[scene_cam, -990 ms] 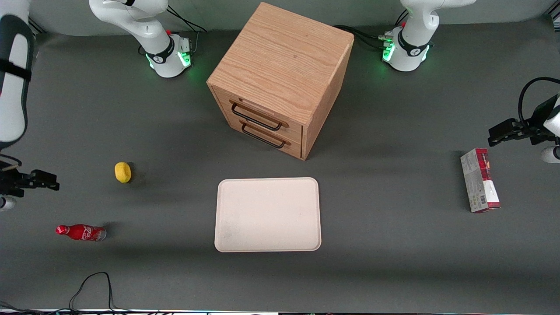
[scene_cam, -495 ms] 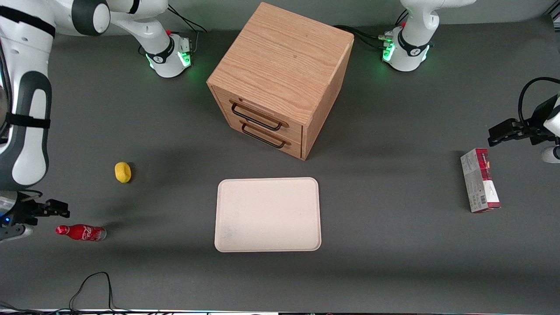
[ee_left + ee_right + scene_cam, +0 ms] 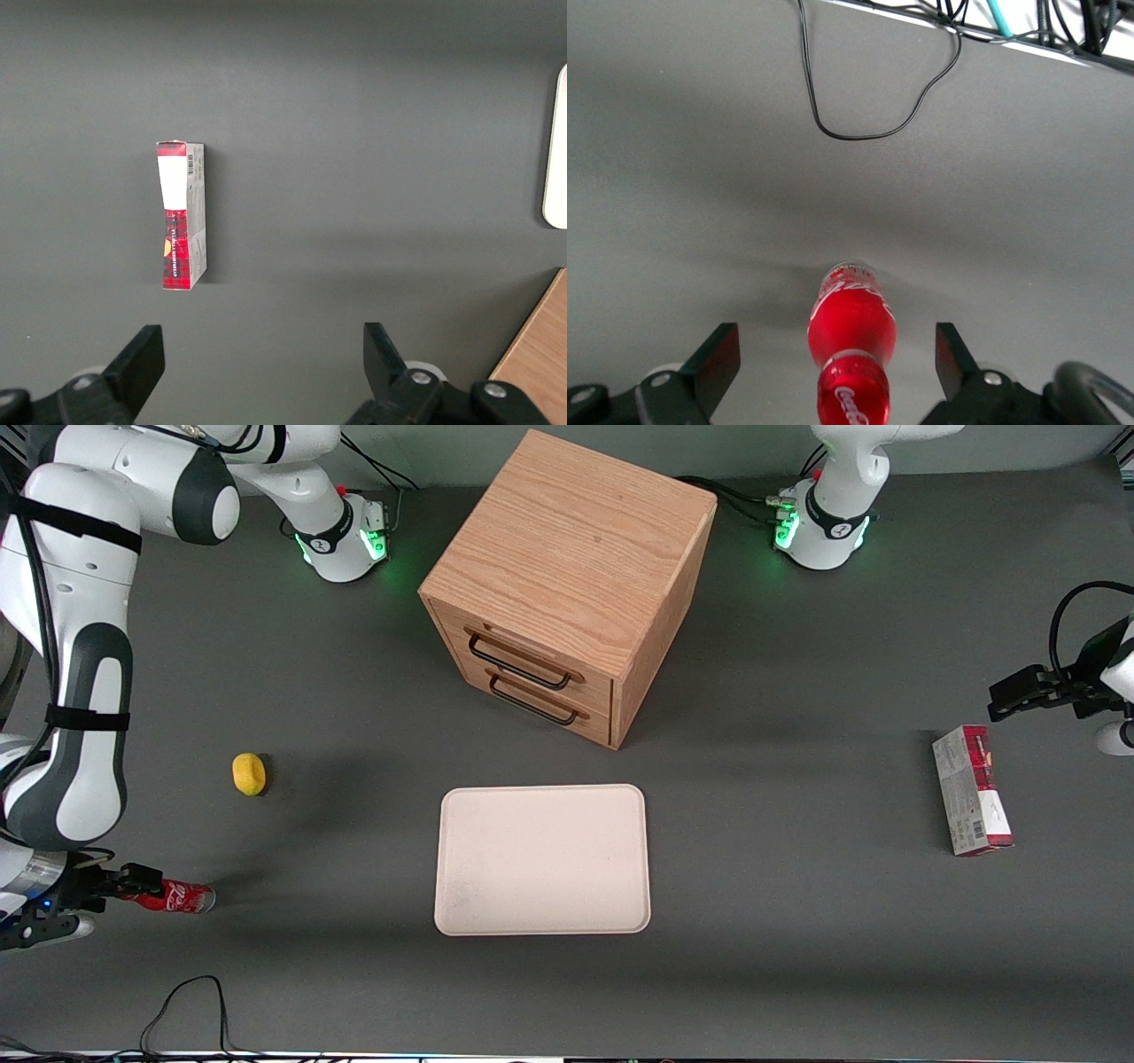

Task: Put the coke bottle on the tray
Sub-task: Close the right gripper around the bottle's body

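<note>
The coke bottle (image 3: 180, 897) stands upright on the grey table toward the working arm's end, well apart from the tray (image 3: 542, 859). It is red with a red cap and a silvery base. My right gripper (image 3: 133, 881) is low over the bottle's cap end and open. In the right wrist view the bottle (image 3: 852, 323) stands between the spread fingers (image 3: 716, 356), cap toward the camera, and neither finger touches it. The cream-white tray lies flat in front of the cabinet and holds nothing.
A wooden two-drawer cabinet (image 3: 567, 576) stands at mid table. A small yellow object (image 3: 249, 773) lies farther from the front camera than the bottle. A red-and-grey carton (image 3: 971, 790) lies toward the parked arm's end. A black cable (image 3: 186, 1001) loops near the front edge.
My right arm has swung toward the front camera and my gripper has come down over the bottle's cap end. The bottle and tray have not moved.
</note>
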